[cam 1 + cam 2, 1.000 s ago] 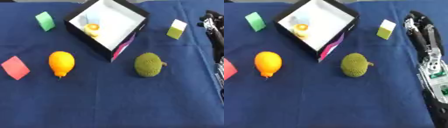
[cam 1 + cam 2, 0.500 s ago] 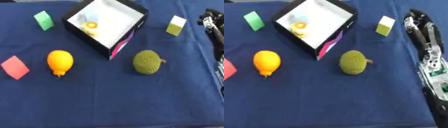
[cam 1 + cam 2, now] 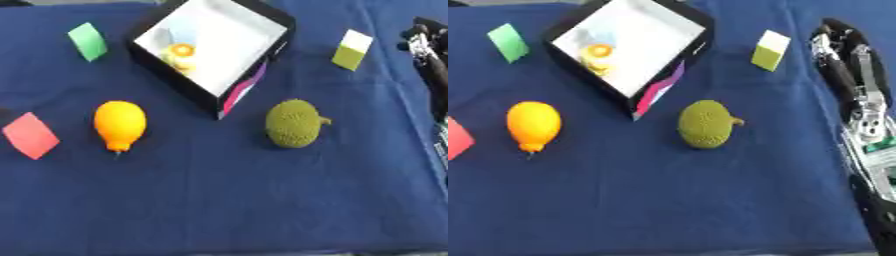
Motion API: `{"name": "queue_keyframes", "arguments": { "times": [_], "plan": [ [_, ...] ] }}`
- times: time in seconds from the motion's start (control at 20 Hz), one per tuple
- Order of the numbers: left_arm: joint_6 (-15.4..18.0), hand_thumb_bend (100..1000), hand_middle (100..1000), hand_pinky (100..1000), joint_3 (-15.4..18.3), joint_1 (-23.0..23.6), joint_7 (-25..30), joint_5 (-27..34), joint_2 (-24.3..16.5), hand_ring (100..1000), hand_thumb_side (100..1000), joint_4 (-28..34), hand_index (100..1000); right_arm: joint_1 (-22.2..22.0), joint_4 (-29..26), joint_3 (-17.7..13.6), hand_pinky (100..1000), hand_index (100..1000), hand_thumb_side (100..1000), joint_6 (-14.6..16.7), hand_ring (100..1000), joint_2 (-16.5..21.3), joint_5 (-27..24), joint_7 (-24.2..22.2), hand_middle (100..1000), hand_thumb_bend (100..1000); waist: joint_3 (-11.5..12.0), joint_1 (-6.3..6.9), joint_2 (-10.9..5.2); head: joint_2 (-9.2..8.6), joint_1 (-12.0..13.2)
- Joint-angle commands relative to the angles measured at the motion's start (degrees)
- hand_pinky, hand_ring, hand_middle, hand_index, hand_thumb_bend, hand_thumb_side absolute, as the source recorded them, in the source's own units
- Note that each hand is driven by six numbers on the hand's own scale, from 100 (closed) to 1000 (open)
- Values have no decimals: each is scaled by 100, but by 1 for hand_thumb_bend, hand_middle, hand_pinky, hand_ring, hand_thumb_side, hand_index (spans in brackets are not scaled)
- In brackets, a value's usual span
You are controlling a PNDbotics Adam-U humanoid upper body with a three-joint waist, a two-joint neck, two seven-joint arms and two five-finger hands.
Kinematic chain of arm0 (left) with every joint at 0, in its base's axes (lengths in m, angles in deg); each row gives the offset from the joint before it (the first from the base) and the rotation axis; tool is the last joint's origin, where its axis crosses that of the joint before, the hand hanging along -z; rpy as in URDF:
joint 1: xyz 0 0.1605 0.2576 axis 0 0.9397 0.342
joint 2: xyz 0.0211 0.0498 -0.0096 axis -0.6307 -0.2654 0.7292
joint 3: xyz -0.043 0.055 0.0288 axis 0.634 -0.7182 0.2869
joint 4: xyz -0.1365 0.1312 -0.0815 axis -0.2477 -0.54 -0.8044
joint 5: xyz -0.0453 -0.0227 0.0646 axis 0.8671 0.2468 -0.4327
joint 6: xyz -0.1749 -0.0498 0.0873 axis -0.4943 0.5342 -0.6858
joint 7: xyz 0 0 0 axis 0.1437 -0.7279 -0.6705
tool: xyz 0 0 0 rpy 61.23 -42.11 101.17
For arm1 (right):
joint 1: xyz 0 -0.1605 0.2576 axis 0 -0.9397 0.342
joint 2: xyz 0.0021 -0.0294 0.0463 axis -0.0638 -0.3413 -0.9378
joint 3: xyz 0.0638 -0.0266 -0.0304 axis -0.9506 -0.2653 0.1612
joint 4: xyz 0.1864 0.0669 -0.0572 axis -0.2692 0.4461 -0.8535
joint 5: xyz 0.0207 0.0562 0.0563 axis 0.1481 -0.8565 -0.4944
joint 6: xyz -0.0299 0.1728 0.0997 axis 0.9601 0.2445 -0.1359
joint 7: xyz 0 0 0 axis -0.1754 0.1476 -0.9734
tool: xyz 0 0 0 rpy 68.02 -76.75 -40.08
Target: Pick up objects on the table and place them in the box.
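Nearby, the bumpy green fruit (image 3: pixel 705 124) lies beside the box (image 3: pixel 262 30); right hand (image 3: pixel 839 47) straight-fingered.

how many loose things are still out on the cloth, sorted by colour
green: 3 (green block, yellow-green block, bumpy green fruit)
orange: 1 (orange fruit)
red: 1 (red block)
total: 5, not counting what already lies in the box
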Motion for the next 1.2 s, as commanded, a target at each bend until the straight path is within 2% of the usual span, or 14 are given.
{"name": "queue_keyframes", "arguments": {
  "times": [0.05,0.25,0.5,0.7,1.0,1.2],
  "plan": [
    [-214,554,849,856,-63,-158,39,-86,-212,889,604,-7,891,69,-30,-12,977,857,635,5,767,151,27,-28,724,100,-3,75,-291,26,35],
    [-427,591,837,854,-186,-274,-32,-45,-163,883,634,19,875,65,-28,-7,977,857,635,3,767,156,29,-34,724,100,-5,75,-295,27,72],
    [-580,636,839,860,-339,-370,-59,-13,-100,888,637,76,878,53,-22,5,977,857,636,1,767,168,30,-45,724,100,-5,92,-316,51,268],
    [-622,626,836,856,-405,-394,-21,10,-70,886,648,108,875,42,-15,11,977,857,637,-2,767,181,33,-52,724,100,0,106,-331,46,368],
    [-611,604,836,854,-377,-347,48,142,-84,886,642,163,876,25,-13,10,977,857,638,-4,767,200,34,-51,724,100,14,117,-339,51,376],
    [-605,635,842,860,-361,-318,69,149,-98,891,639,211,883,23,-15,11,977,857,638,-5,767,206,33,-51,724,100,13,120,-339,55,370]
  ]
}}
